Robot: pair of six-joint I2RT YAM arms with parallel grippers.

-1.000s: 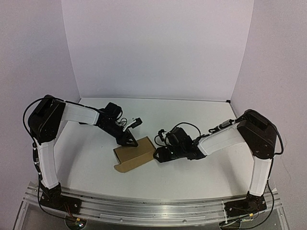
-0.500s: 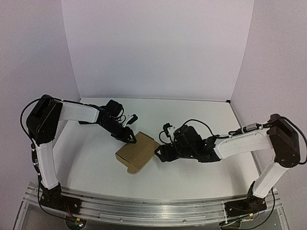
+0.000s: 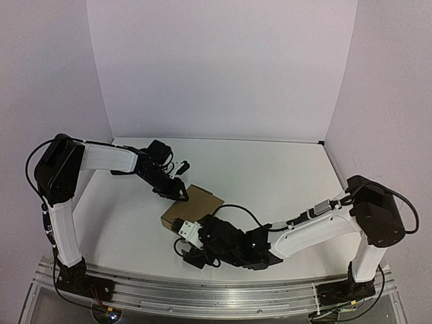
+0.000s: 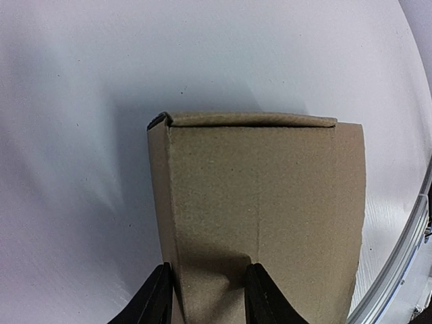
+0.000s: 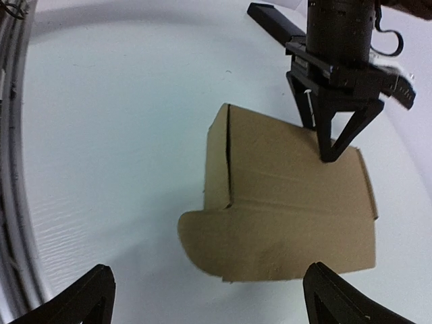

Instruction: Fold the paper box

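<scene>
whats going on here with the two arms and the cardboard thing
Two robot arms are folding a brown paper box on a white table. The left gripper is clamped on the box's far edge and holds it in place. The right gripper is wide open at the near end and grips nothing. It faces a rounded flap that sticks out, not yet tucked in.

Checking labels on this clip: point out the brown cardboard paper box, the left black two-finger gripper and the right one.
brown cardboard paper box (image 5: 297, 202), right wrist view, its top panel.
left gripper (image 4: 209, 297), left wrist view, midway between its fingertips.
right gripper (image 5: 212, 293), right wrist view, midway between its fingertips.
</scene>
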